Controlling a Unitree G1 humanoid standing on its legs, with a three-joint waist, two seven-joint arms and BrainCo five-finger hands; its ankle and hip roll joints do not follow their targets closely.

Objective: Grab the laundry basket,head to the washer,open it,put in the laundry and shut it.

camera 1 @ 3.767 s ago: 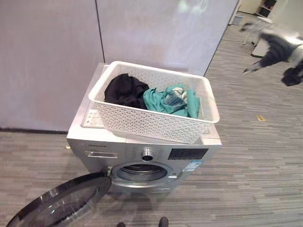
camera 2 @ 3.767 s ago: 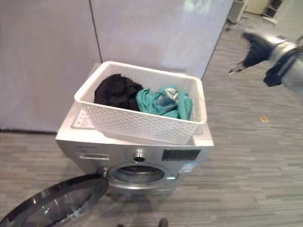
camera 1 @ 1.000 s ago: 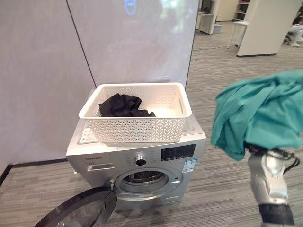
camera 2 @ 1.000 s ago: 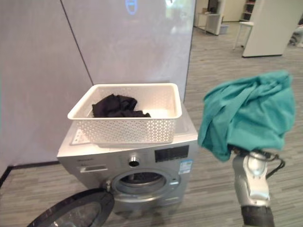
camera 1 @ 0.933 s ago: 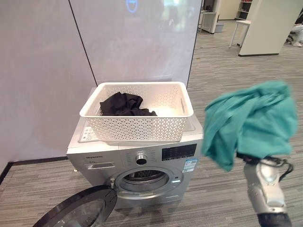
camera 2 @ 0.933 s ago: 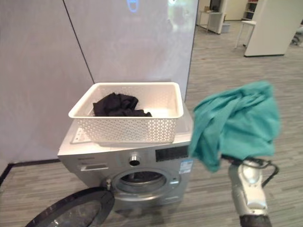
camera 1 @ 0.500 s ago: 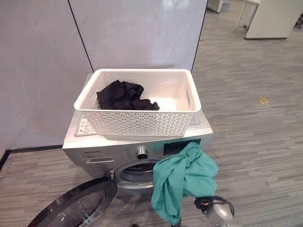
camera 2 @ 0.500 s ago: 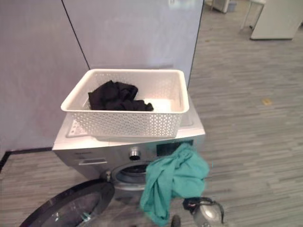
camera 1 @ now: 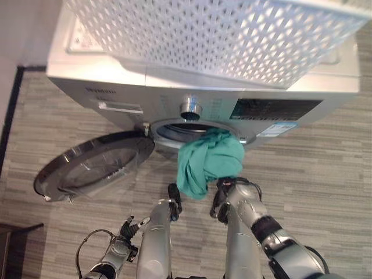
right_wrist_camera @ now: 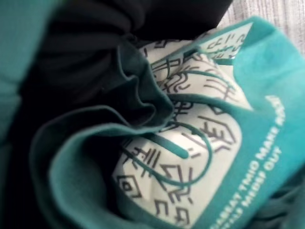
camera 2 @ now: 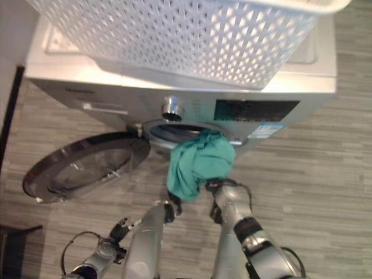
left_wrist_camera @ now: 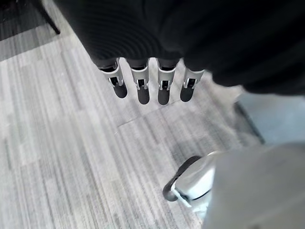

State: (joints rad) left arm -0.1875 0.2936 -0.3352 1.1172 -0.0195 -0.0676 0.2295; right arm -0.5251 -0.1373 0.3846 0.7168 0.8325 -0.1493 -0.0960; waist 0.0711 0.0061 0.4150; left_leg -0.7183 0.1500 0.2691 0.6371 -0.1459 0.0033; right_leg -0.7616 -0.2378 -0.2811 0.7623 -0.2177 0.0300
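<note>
A crumpled teal cotton garment (camera 1: 206, 160) is being carried at the round porthole opening (camera 1: 186, 132) of the silver front-loading washing machine (camera 1: 116, 87), its upper folds lying over the lower rim of that opening and the rest hanging below it. The right hand (camera 1: 228, 187) is being hidden under the cloth; in the right wrist view teal folds with a printed white panel are being pressed close against the camera, and the hand's fingers are clenched on the garment. The left hand (left_wrist_camera: 152, 83) is being held low beside the washing machine with its fingers hanging straight and relaxed, grasping nothing.

The dark glass door (camera 1: 93, 165) is lying swung wide open to the left of the opening. The white perforated plastic laundry basket (camera 1: 221, 29) is resting on top of the washing machine.

For the step in hand, the garment should probably be pushed well past the rim into the drum before it is let go, since the hanging part could slip to the grey striped floor (camera 1: 325, 174) or be caught later by the door. The trailing fold would best be gathered in first.
</note>
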